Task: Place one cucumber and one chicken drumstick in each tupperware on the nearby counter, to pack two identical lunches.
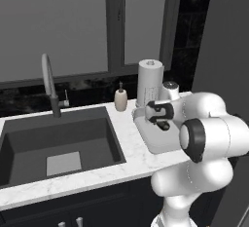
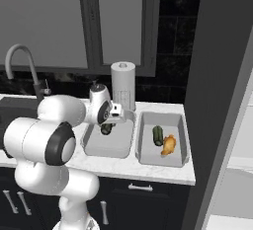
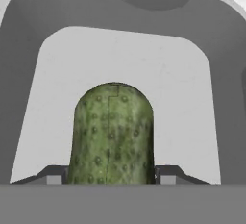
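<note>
Bumpy green cucumber [image 3: 111, 134] clasped between dark gripper [image 3: 111, 176] fingers, poised over empty grey rectangular tupperware [image 2: 94, 147] for release inside.

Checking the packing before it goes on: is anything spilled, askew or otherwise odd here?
Nothing stands out. The right tupperware holds a cucumber and a drumstick, both inside its walls. The gripper holds a second cucumber over the bare left tupperware. Nothing lies loose on the counter.
</note>
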